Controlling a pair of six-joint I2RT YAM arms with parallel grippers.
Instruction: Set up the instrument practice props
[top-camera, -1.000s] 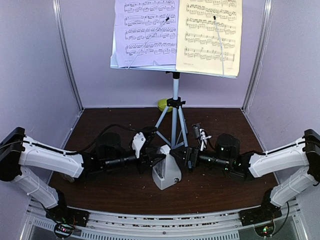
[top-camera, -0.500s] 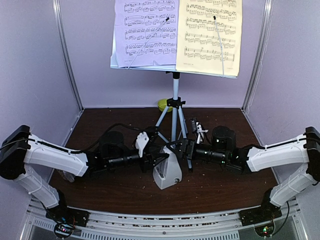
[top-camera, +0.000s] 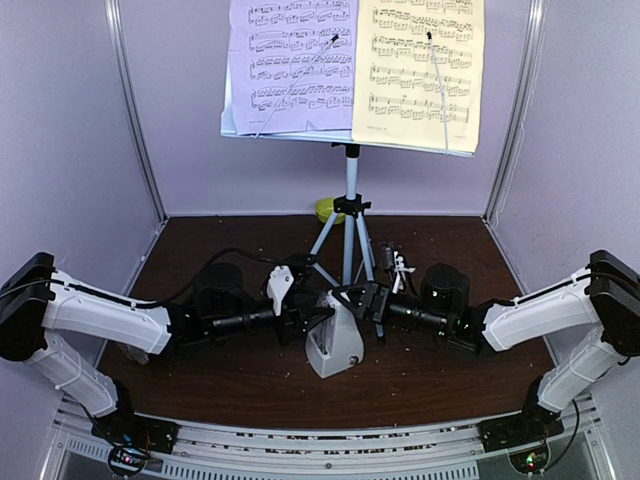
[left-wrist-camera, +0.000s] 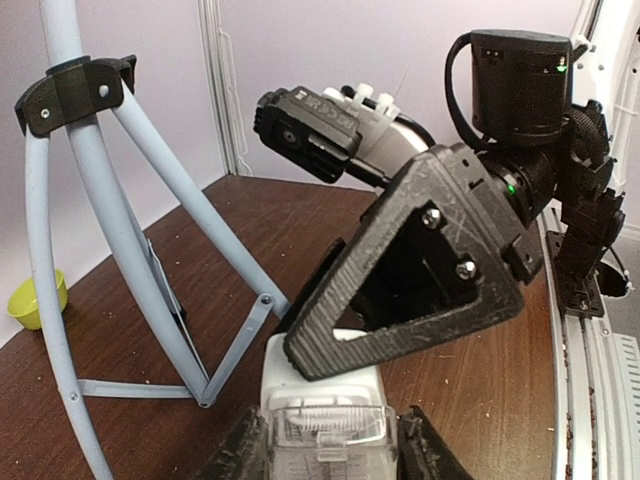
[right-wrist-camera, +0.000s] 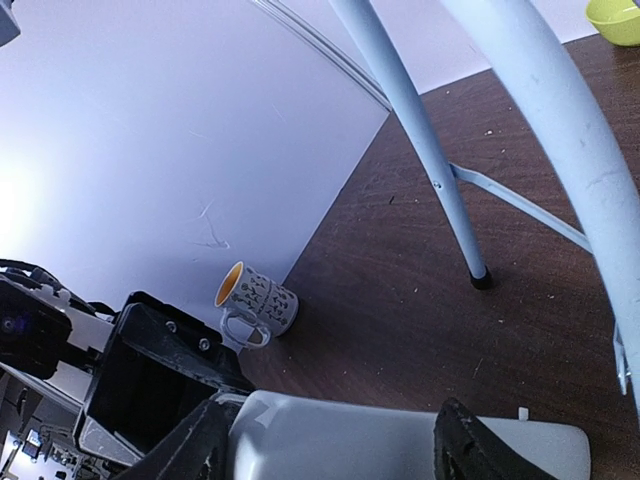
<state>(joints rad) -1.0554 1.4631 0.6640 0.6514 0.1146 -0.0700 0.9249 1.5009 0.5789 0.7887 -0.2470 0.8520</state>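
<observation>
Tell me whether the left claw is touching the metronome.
Touching. The left wrist view shows the left claw with its fingers flush against both sides of the metronome, no gap.

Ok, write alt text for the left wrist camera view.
The left claw grips a white metronome at the bottom edge, while the black right claw reaches over its top from the right. A pale tripod stands on the left, with a yellow-green bowl behind it.
</observation>
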